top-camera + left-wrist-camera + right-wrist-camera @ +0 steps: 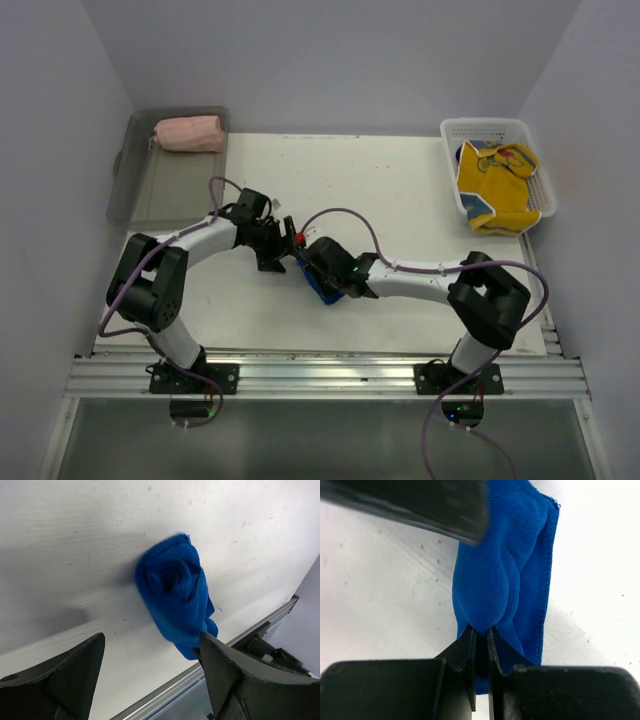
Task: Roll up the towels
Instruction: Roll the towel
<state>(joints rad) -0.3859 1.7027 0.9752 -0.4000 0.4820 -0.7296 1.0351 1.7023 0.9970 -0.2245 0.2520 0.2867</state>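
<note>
**Blue towel pinched at table centre, left jaws wide**

The blue towel [505,580] lies on the white table [400,200] close to its middle, a little toward 6 o'clock, where the two arms meet. In the left wrist view it is a loose roll seen end on, its spiral facing the camera and a tail of cloth trailing toward 5 o'clock.

The right gripper [480,632] is clenched on that towel. Its two fingertips sit nearly together with a fold of blue terry bunched up just above them.

The left gripper [152,640] is released, with its fingers spread wide on either side of the roll's near end. The finger at 4 o'clock overlaps the towel's tail, though whether it touches the cloth cannot be told.

At 10 o'clock on the table a grey tray [165,190] holds the pink towel [190,134], rolled and lying at the tray's far end. At 2 o'clock a white basket [490,124] holds the yellow towel [497,185], crumpled, with red marks showing.
</note>
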